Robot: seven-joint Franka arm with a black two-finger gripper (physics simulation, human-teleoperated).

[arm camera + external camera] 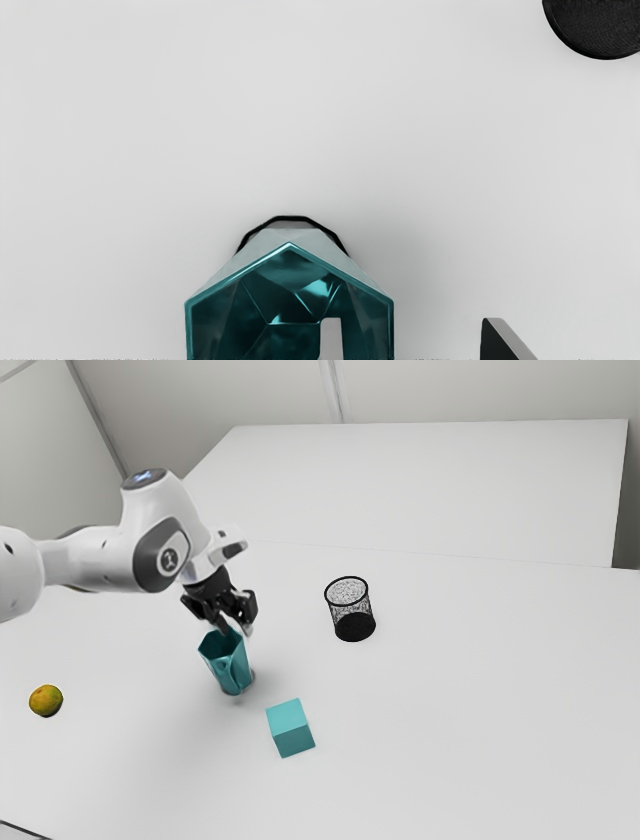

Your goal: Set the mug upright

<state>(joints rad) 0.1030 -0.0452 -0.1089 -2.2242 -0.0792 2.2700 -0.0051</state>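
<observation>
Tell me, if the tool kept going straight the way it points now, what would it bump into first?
Probably the teal mug: the tool points down toward it, one finger lined up with its opening. How deep that fingertip sits is unclear.

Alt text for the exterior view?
Teal mug upright on a white table, robot arm above, open fingers at its mouth. Toward the exterior view's right: teal cube, black basket; at far left, fruit.
</observation>
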